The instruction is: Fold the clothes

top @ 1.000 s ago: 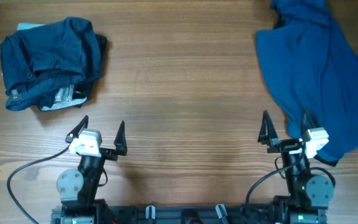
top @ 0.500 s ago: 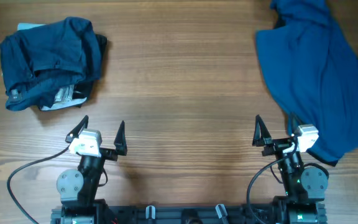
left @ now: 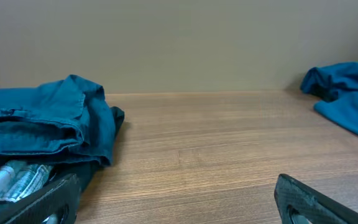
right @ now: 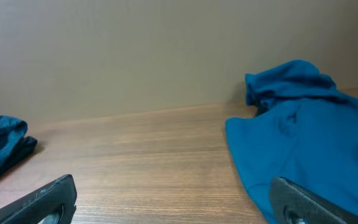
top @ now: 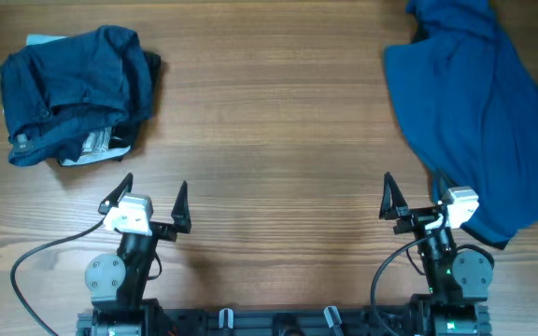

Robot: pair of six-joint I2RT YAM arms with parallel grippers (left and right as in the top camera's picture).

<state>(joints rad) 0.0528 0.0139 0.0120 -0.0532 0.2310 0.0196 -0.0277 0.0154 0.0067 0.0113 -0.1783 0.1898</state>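
Note:
A large blue garment (top: pixel 479 103) lies spread at the right of the table; it also shows in the right wrist view (right: pixel 309 149). A folded dark navy pile (top: pixel 73 89) with a pale piece under it sits at the far left, and shows in the left wrist view (left: pixel 42 130). My left gripper (top: pixel 150 198) is open and empty near the front edge, below the pile. My right gripper (top: pixel 417 194) is open and empty, its right finger at the blue garment's near edge.
The wooden table (top: pixel 269 140) runs between the two cloth heaps. The arm bases and a black cable (top: pixel 35 257) sit along the front edge. A plain wall stands behind the table in both wrist views.
My right gripper has shifted a little to the left, remaining partly over the blue garment's lower edge, then held still. The left arm and both cloth heaps have not moved.

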